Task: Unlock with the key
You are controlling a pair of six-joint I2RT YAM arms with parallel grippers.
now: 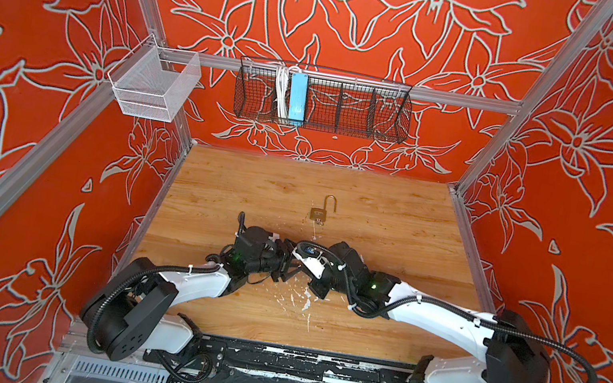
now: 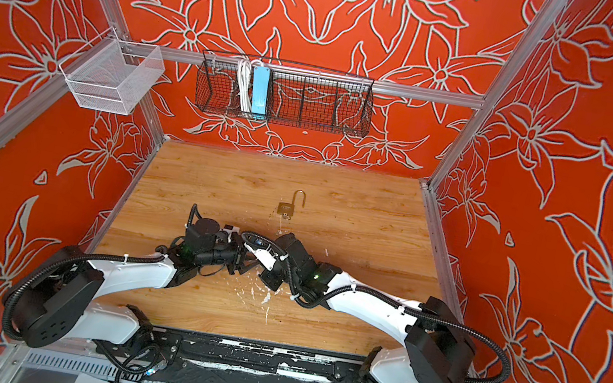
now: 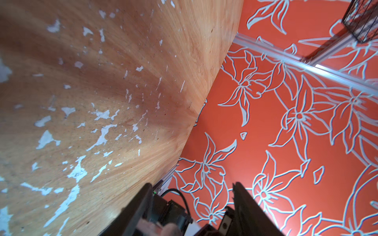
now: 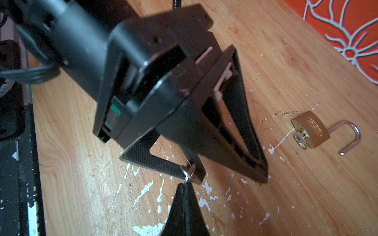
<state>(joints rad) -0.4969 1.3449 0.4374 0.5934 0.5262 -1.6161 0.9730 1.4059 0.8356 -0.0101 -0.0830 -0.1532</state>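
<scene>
A brass padlock (image 1: 317,214) (image 2: 285,209) lies flat mid-table in both top views. Its shackle (image 4: 351,137) is swung open, and a small silver key (image 4: 300,140) sticks out of its base. Nearer the front, both grippers meet tip to tip. My right gripper (image 4: 185,185) is shut on a second small key with a ring (image 4: 189,173). That key rests against the tip of one finger (image 4: 163,163) of my left gripper (image 4: 230,177). The left gripper (image 3: 191,183) is open, with nothing held between its fingers.
The wooden table (image 1: 396,224) has chipped white patches (image 1: 299,301) under the grippers. On the back rail hangs a black wire basket (image 1: 352,107) holding a blue power strip (image 1: 296,96), and on the left rail a white mesh basket (image 1: 154,85). Orange patterned walls enclose three sides.
</scene>
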